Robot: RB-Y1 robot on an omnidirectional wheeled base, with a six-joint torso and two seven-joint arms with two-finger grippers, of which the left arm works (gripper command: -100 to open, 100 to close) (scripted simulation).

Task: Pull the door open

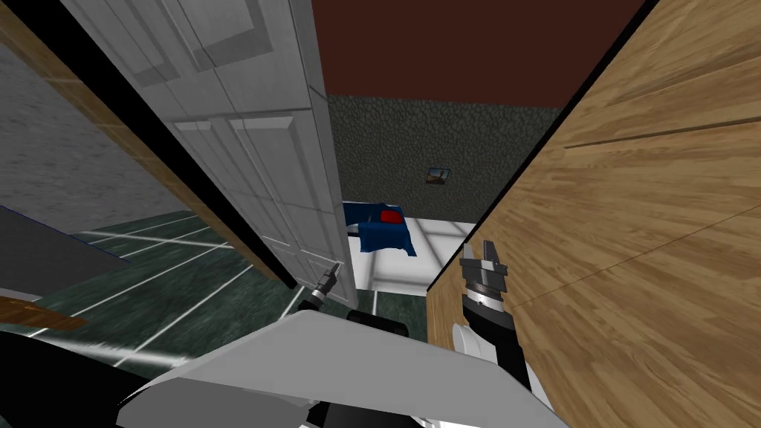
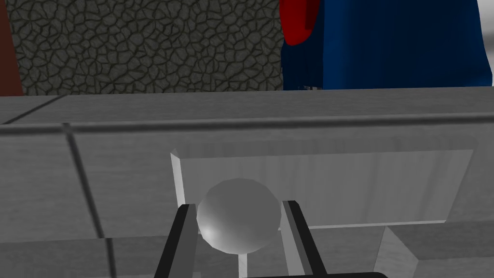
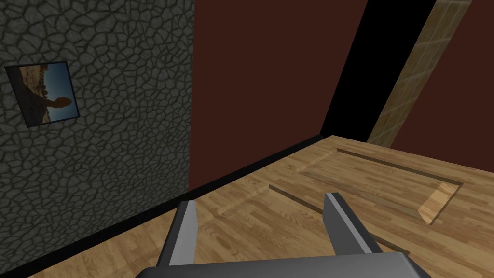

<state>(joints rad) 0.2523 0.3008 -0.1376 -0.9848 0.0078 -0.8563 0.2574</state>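
Dark green tiled floor [image 1: 178, 271] w/ pale grout lines on the near side; farther on the floor turns white [image 1: 438, 236]. On the white part is a blue draped furniture piece [image 1: 386, 236], poss. a bed, w/ a red obj [image 1: 390, 217] on top.

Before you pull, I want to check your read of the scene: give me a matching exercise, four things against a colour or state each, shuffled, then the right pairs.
Things:
1. left gripper
2. right gripper
3. door
4. cloth

Colours or states:
A. blue
B. fingers open, by the wooden surface
C. fingers shut on the round grey knob
D. pale grey, panelled

Pairs: 1-C, 2-B, 3-D, 4-A
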